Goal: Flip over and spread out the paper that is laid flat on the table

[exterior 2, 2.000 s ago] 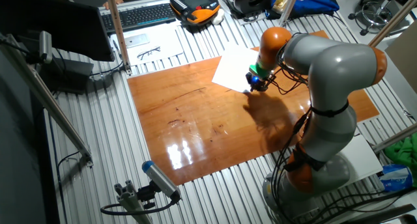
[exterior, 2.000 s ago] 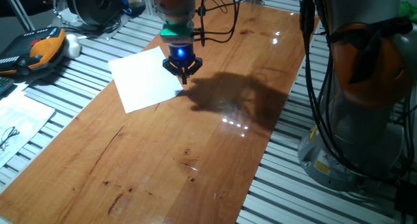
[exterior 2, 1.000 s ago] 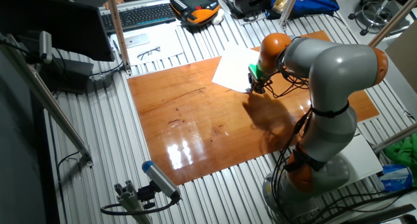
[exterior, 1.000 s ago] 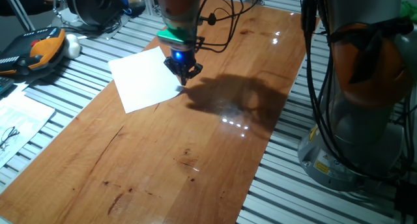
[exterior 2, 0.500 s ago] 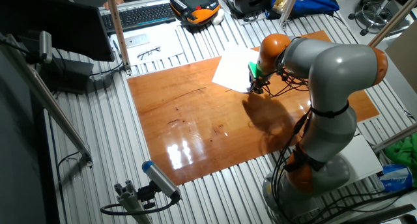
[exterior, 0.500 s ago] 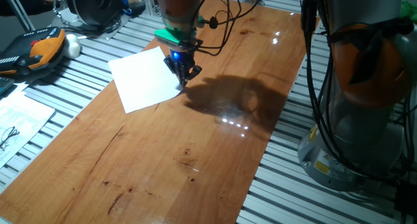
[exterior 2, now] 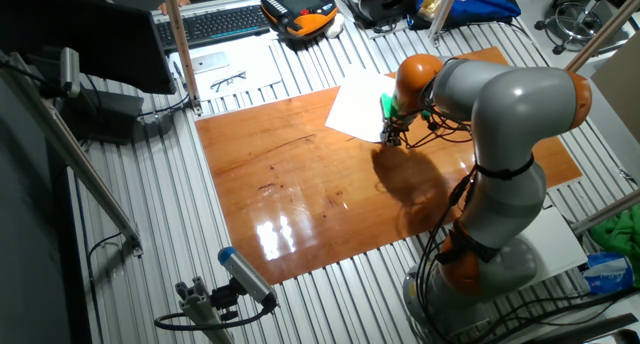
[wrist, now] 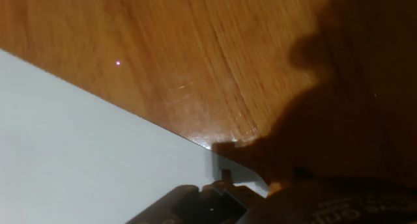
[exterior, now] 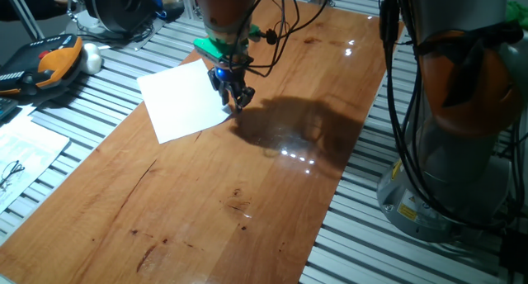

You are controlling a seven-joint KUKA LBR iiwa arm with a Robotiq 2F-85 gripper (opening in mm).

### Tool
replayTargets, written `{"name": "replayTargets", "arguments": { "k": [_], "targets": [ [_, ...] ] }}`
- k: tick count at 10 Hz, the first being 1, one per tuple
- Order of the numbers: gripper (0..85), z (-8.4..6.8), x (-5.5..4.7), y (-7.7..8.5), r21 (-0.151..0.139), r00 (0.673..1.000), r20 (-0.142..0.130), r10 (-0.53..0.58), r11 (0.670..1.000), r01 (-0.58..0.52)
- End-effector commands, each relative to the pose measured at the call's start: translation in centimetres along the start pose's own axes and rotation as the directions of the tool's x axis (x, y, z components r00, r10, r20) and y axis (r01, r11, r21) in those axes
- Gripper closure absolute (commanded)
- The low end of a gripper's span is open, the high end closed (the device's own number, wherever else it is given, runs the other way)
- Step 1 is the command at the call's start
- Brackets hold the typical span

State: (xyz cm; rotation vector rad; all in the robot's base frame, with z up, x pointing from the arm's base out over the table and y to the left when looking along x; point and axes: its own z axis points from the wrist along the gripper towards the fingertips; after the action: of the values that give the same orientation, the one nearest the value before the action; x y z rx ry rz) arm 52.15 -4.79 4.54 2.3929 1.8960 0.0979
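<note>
1. One fixed view shows a thin white rectangular sheet of paper point(exterior: 183, 101) lying flat, blank side up, on the long shiny reddish-brown wooden table point(exterior: 247, 185).
2. Right of the paper, the black two-finger gripper point(exterior: 235, 100) points down at the paper's right corner. I cannot tell if its tips touch the paper.
3. Its fingers look partly apart, but I cannot tell if they pinch the paper.
4. Right of the gripper, its dark shadow lies on the table.
5. Hand view shows the paper's edge point(wrist: 85, 159) very near the fingers point(wrist: 202, 201).
</note>
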Motion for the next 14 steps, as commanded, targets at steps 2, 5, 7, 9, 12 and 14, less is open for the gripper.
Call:
{"name": "replayTargets", "arguments": {
  "k": [2, 5, 7, 9, 12, 14],
  "targets": [
    [34.0, 0.3, 0.4, -0.1, 0.0, 1.0, -0.004, -0.017, 1.0, 0.017],
    [51.0, 0.7, 0.7, -0.2, -0.005, 0.999, 0.001, -0.037, 0.999, 0.037],
    [51.0, 0.9, 0.6, -0.2, -0.005, 0.999, -0.002, -0.042, 0.999, 0.042],
    [51.0, 1.0, 0.5, -0.1, -0.005, 0.999, -0.001, -0.049, 0.999, 0.049],
    [51.0, 1.6, 0.5, -0.2, -0.009, 0.998, -0.003, -0.058, 0.998, 0.058],
    [51.0, 1.7, 0.5, -0.2, -0.01, 0.997, 0.0, -0.072, 0.997, 0.072]
  ]
}}
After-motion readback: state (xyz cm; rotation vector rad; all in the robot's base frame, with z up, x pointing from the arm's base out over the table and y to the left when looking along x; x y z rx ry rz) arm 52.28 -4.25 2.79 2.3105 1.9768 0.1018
